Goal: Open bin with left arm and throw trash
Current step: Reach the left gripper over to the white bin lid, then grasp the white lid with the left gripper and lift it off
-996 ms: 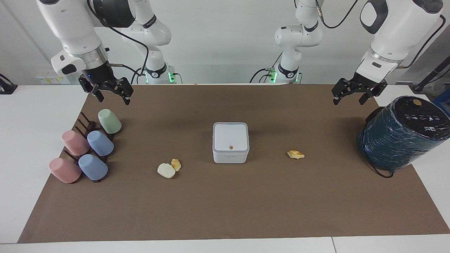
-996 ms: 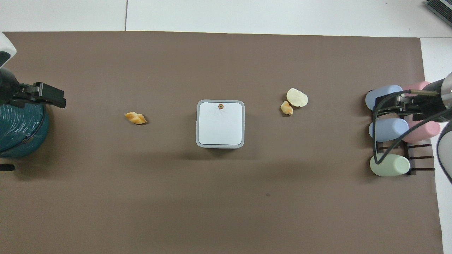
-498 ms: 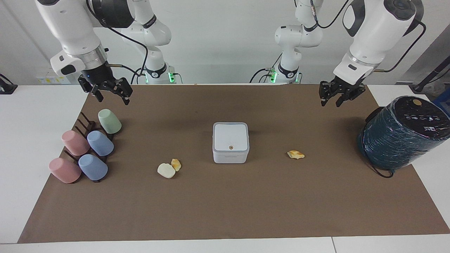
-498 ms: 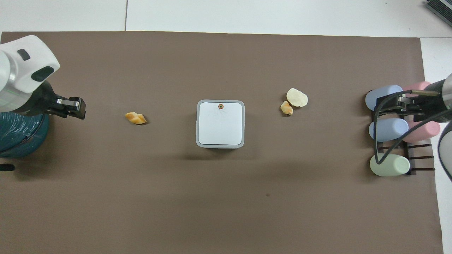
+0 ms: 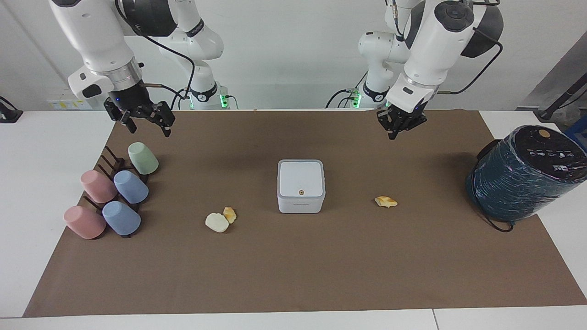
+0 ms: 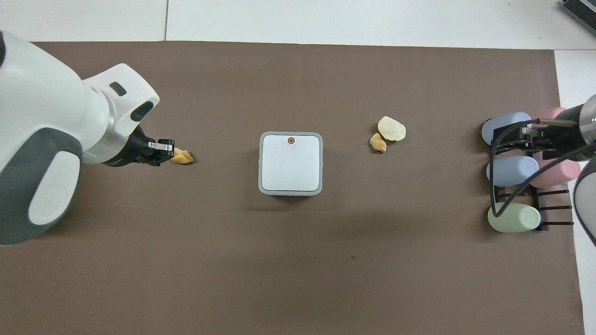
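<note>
The white square bin (image 5: 301, 183) (image 6: 291, 165) stands mid-mat with its lid shut, the round button (image 6: 291, 140) on the lid's edge farthest from the robots. One yellow-orange trash lump (image 5: 385, 201) (image 6: 181, 157) lies toward the left arm's end. A cream lump (image 5: 216, 222) (image 6: 391, 128) and a small orange lump (image 5: 229, 214) (image 6: 378, 142) lie toward the right arm's end. My left gripper (image 5: 399, 132) (image 6: 163, 151) hangs in the air over the mat beside the lone orange lump. My right gripper (image 5: 146, 126) (image 6: 531, 139) is open and empty above the cup rack, waiting.
A large dark teal cylinder (image 5: 523, 174) stands at the left arm's end of the mat; the left arm hides it in the overhead view. Several pastel cups lie on a dark rack (image 5: 114, 197) (image 6: 512, 172) at the right arm's end. A brown mat (image 5: 293, 275) covers the table.
My left arm has swung from above the teal cylinder toward the bin, turning its wrist, and now hangs by the lone orange lump. The right arm has barely moved.
</note>
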`<state>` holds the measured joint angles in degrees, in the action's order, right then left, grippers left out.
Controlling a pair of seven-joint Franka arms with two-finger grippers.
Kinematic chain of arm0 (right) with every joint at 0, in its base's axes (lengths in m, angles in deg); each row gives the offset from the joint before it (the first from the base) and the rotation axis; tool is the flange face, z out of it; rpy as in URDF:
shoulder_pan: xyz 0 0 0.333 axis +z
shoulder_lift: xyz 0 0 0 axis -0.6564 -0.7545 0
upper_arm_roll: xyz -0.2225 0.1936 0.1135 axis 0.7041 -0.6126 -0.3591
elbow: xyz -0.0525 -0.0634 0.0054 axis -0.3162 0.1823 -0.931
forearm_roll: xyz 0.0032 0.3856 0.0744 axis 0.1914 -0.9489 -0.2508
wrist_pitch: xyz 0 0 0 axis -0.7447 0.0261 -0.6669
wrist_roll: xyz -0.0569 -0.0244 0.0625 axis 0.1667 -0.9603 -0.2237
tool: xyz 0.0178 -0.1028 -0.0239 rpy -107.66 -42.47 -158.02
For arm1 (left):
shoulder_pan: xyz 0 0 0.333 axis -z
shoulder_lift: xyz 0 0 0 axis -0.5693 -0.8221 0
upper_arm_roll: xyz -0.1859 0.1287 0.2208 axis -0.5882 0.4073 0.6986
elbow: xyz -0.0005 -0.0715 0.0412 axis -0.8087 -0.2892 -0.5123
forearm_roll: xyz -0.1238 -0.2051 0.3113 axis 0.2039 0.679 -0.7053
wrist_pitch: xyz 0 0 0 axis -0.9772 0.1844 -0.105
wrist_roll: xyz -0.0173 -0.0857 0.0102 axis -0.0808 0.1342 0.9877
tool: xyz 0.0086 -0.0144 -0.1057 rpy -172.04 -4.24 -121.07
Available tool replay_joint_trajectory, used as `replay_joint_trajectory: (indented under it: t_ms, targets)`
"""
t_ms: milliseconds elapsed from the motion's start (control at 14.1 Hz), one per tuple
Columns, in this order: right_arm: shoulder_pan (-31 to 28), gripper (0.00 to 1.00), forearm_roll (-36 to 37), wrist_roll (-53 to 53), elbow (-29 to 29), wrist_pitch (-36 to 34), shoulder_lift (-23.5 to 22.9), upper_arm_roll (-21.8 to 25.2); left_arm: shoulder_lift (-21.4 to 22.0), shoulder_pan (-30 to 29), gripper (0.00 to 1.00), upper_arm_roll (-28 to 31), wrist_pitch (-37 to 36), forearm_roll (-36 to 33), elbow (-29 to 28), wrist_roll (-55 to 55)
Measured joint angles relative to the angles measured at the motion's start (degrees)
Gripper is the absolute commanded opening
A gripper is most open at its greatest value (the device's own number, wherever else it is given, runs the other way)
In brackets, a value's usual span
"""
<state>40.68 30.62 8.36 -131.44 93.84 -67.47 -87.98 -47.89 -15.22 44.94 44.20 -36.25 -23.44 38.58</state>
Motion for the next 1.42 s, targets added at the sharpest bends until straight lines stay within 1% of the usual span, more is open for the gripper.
replay_joint_trajectory:
  t_ms: [142, 284, 427, 640, 853, 1138, 1422]
  targets:
    - [0.0, 1.00, 0.0, 0.0, 0.0, 1.1, 0.0, 0.0, -1.0, 2.6, 0.00, -0.1, 4.6, 1.1, -1.3, 7.3]
    - [0.0, 1.00, 0.0, 0.0, -0.1, 1.2, 0.0, 0.0, -3.0, 5.2, 0.00, -0.2, 9.1, 1.7, -1.7, 13.8]
    - [0.0, 1.00, 0.0, 0.0, -0.1, 1.2, 0.0, -0.1, -5.1, 7.1, 0.00, -0.2, 13.6, 3.0, -1.8, 17.7]
    - [0.0, 1.00, 0.0, 0.0, -0.1, 1.2, 0.0, -0.2, -8.2, 8.5, 0.00, -0.2, 20.8, 4.8, -1.9, 20.3]
    - [0.0, 1.00, 0.0, 0.0, -0.2, 1.2, 0.0, -0.2, -10.2, 8.8, 0.00, -0.2, 26.5, 7.3, -1.9, 21.5]
    - [0.0, 1.00, 0.0, 0.0, -0.2, 1.2, 0.0, -0.2, -13.4, 10.9, 0.00, -0.2, 31.2, 7.4, -1.9, 24.6]
    - [0.0, 1.00, 0.0, 0.0, -0.2, 1.2, 0.0, -0.2, -16.6, 12.8, 0.00, -0.2, 34.1, 7.5, -1.8, 25.9]
